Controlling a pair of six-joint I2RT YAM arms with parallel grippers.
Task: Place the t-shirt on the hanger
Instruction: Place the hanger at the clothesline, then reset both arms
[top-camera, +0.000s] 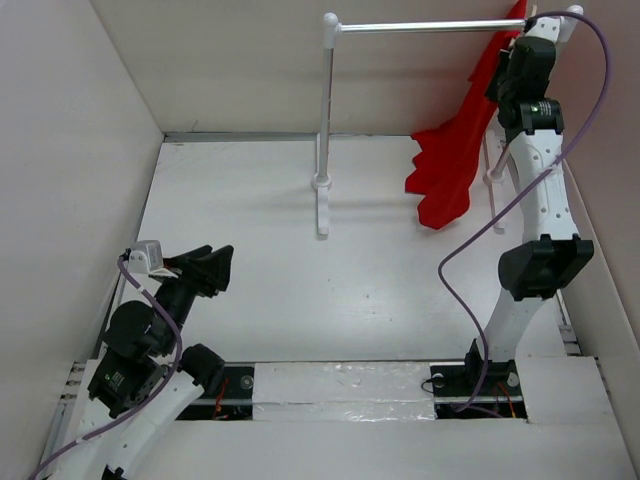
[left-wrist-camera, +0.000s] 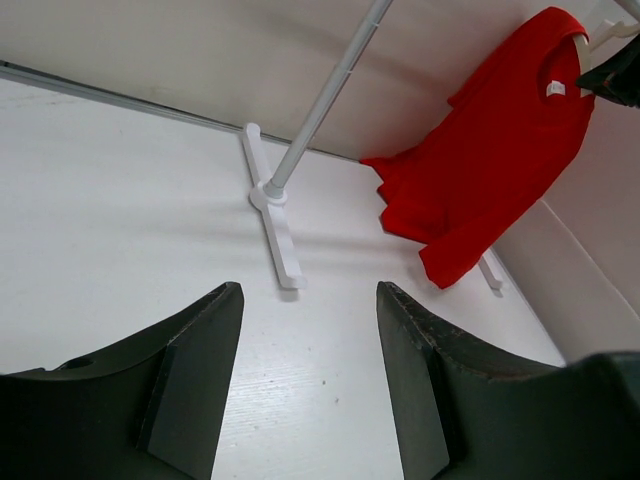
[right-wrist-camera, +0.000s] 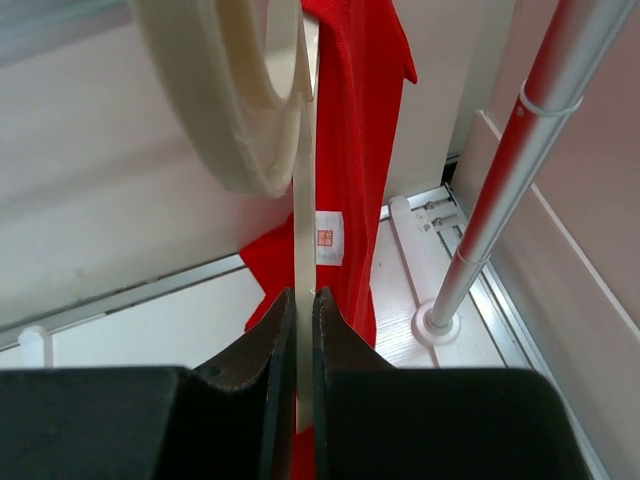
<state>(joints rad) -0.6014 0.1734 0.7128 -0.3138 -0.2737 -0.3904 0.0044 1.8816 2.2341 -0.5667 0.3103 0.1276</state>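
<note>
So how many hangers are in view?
1: the beige hanger, at the right end of the rack, carrying the t-shirt and pinched by the right gripper. Another could hide behind the t-shirt.

Left arm (top-camera: 150, 340): folded low near base, elbow bent, wrist pointing forward and inward over worktop. Left end effector (left-wrist-camera: 310, 295): jaws half open, nothing between them.
Right arm (top-camera: 540, 200): stretched up and forward, nearly straight, wrist raised high at far right. Right end effector (right-wrist-camera: 303, 295): jaws pinched tight on hanger (right-wrist-camera: 303, 200).
</note>
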